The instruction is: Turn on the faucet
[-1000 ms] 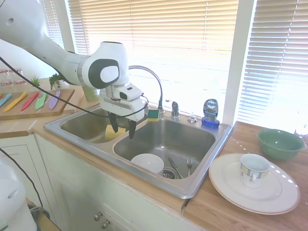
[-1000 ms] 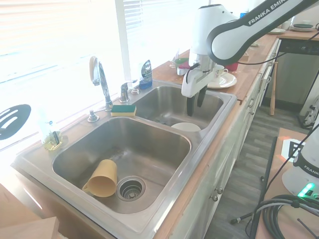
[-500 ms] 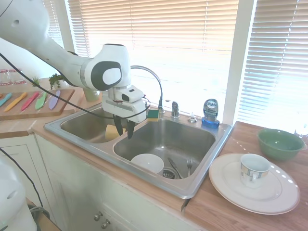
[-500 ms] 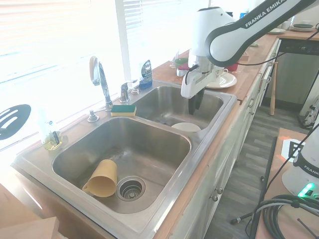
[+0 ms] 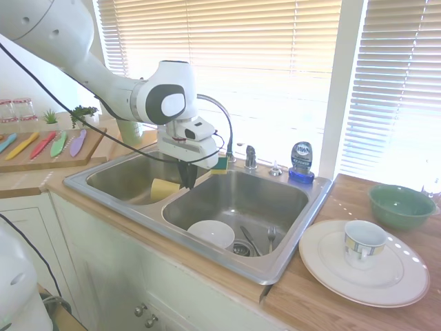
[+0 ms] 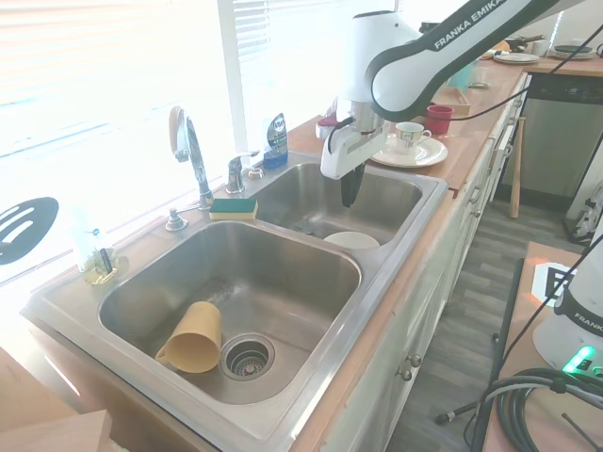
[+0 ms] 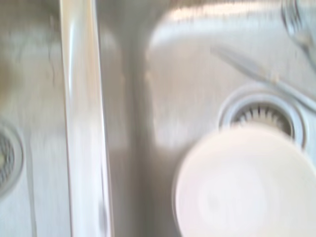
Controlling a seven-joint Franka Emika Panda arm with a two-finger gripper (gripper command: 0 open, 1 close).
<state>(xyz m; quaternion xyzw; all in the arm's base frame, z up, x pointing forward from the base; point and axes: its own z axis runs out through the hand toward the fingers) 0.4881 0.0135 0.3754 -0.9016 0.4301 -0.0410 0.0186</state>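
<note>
A chrome gooseneck faucet rises upright from the back ledge of a double sink by the window, at the divider between the basins; its long axis is vertical, its spout arching over toward the basins; its small lever handle stands just beside it, with a blue soap bottle farther along the ledge; the white arm's gripper hangs over the divider, fingers pointing down and drawn close together on nothing; a second ago the fingers stood apart, and the gripper has since shifted toward the faucet; a white bowl lies beside the drain.
</note>
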